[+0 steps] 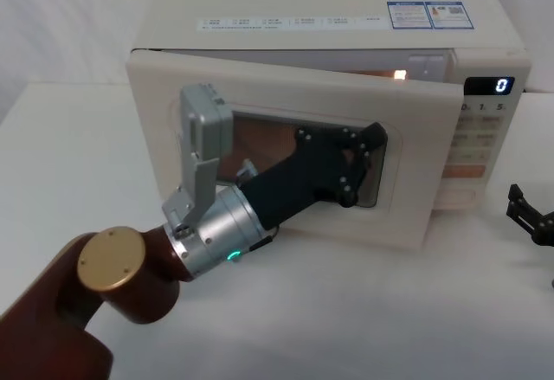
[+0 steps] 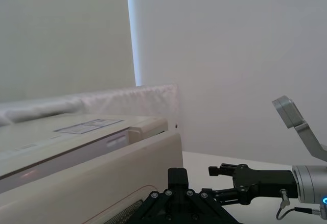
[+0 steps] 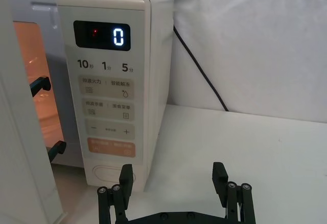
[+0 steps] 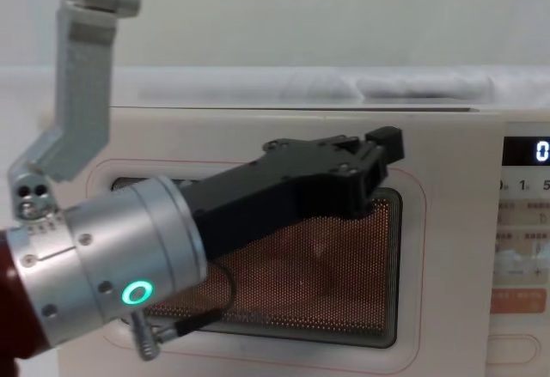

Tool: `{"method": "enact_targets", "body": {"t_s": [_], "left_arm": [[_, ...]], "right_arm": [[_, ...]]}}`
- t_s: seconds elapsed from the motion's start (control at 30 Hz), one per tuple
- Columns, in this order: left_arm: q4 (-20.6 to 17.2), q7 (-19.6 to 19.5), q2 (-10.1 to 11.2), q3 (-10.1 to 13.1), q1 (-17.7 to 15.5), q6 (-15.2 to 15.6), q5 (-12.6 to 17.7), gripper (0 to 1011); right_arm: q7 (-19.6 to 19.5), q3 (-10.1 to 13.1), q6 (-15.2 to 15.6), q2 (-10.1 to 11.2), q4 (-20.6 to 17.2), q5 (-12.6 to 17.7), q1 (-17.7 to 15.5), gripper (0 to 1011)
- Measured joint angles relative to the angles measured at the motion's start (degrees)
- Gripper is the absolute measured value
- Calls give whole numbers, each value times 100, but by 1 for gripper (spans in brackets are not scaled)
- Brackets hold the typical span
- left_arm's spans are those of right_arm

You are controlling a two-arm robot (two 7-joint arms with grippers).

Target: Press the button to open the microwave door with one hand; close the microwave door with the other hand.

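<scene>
While the large cream-white microwave door (image 1: 286, 151) with its dark mesh window stands ajar, hinged at its left and swung a little out from the cream microwave oven (image 1: 346, 16), the left gripper (image 1: 355, 159), black on a silver wrist with a green glowing ring, rests against the window's right part. I cannot tell whether its fingers are parted or closed. The oven sits toward the far edge of the white desk (image 1: 78, 164).

A push from here could go wrong if the fingers slide across the smooth mesh window instead of driving it; the door would then stop short of latching. Pressing too hard might shove the whole oven back across the desk.

The right gripper (image 3: 173, 183), black and blocky with ribbed fingers spread apart and holding nothing, hangs low by the desk's right edge, just before the control panel (image 3: 107, 96). The wide pill-shaped cream button (image 3: 115, 174) lies at the panel's foot, under the orange rectangular key (image 3: 111, 147).

Inside, the cavity (image 3: 38, 76) glows orange; I make out nothing in it, though most of it is hidden by the door.
</scene>
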Motion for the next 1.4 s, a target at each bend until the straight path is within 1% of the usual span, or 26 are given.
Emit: {"method": "enact_targets", "body": {"t_s": [0.23, 0.37, 0.53, 0.97, 1.23, 1.4], "left_arm": [[165, 126, -95, 88, -149, 32, 34, 0], [258, 537, -192, 84, -242, 244, 219, 0], [327, 758, -277, 51, -316, 379, 327, 0], [468, 1080, -483, -14, -443, 596, 517, 0], [591, 1364, -710, -96, -540, 701, 712, 0], [626, 1445, -795, -120, -578, 794, 791, 0]], "right_arm": [[0, 0, 0, 0, 0, 0, 0, 1002], [0, 0, 0, 0, 0, 0, 0, 1002], [0, 0, 0, 0, 0, 0, 0, 1002], [0, 0, 0, 0, 0, 0, 0, 1002], [0, 0, 0, 0, 0, 0, 0, 1002], [0, 0, 0, 0, 0, 0, 0, 1002]]}}
